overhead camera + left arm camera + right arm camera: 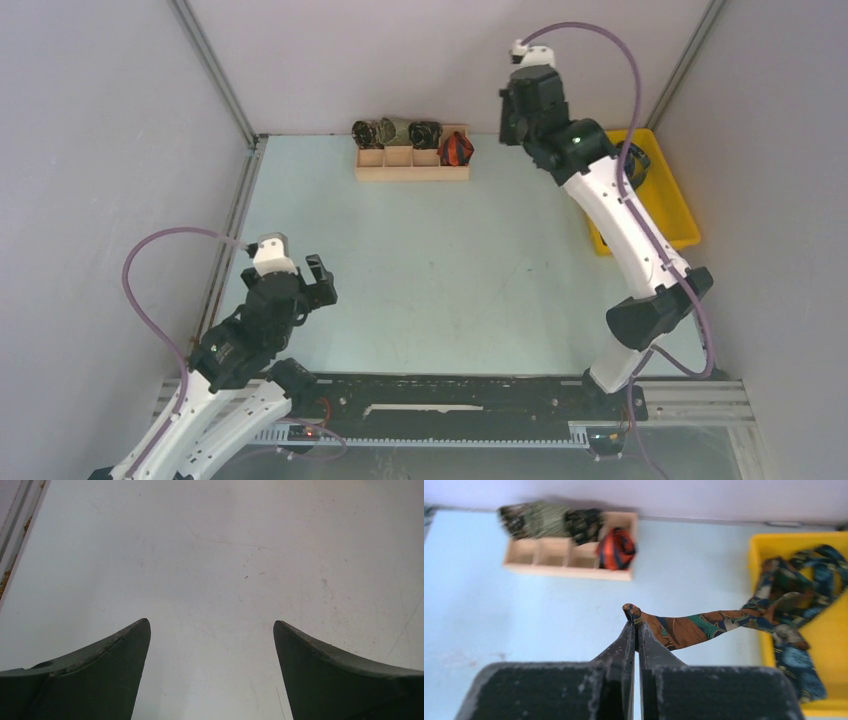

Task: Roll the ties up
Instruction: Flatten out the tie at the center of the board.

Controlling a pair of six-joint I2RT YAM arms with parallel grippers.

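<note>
Over pale table (524, 605), right fingers (625, 645) pinch tip of brown tie (694, 627).

arms (612, 215): white links, black joints | cables (190, 230): purple | fingers (100, 675): dark

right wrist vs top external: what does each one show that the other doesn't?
Only right wrist: the right claw shut on the tip of the brown-orange-green tie, which trails into the yellow bin and tangles with a navy-teal tie.
Only top external: the left claw, open above the table at its near left.
Both: the wooden tray by the far wall, dark rolled ties in it, the red-orange roll at its right end, and the bin.
</note>
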